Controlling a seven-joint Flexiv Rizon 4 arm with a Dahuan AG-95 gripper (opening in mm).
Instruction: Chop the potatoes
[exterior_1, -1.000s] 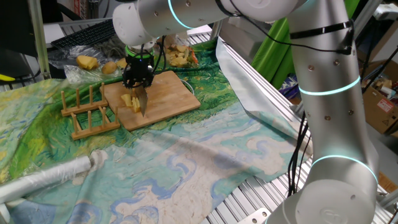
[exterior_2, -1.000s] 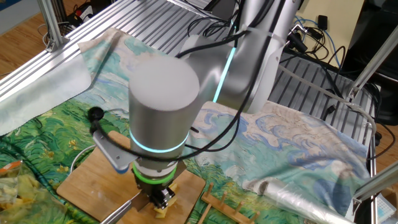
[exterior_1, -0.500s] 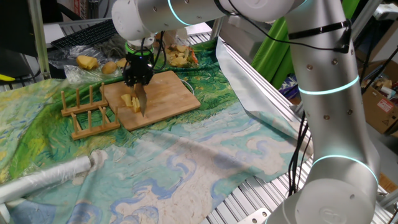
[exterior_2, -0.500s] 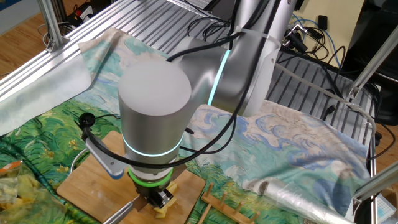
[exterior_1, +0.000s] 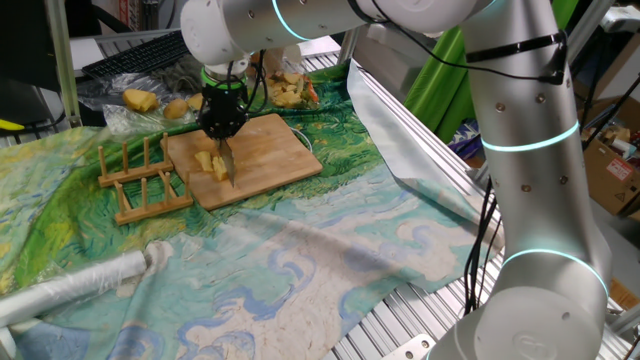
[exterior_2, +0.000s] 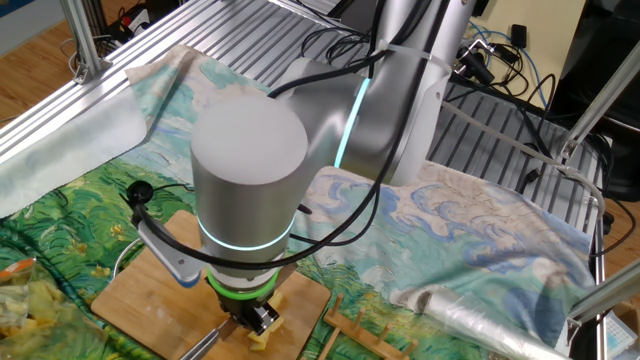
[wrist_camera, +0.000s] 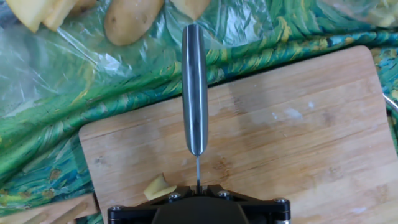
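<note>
The pincer (exterior_1: 222, 128) points straight down over the wooden cutting board (exterior_1: 270, 150) and is clamped narrow on a knife (wrist_camera: 194, 87). The knife's steel handle runs away from the pincer toward the far edge of the board in the hand view, while its blade (exterior_1: 229, 165) hangs below the pincer in one fixed view, edge down.

The potatoes (exterior_1: 210, 163) are a small cluster of pale-yellow chunks near the board's left end in that view, right beside the blade and seemingly touching it. In the hand view only one chunk (wrist_camera: 158, 186) shows, just beside the pincer housing and to the left of the blade line. The other fixed view shows a piece (exterior_2: 274, 302) poking out beneath the wrist. The cut to come therefore turns on the chunks lying just to one side of the blade, so a small sideways shift would probably be needed to bring the edge over them. The knife's long axis lies across the board's short way.

Beyond the board, a clear plastic bag (wrist_camera: 74, 68) on the painted cloth holds unpeeled potatoes (wrist_camera: 129, 18). A wooden rack (exterior_1: 140, 185) stands empty left of the board on the desk (exterior_1: 420, 310).
</note>
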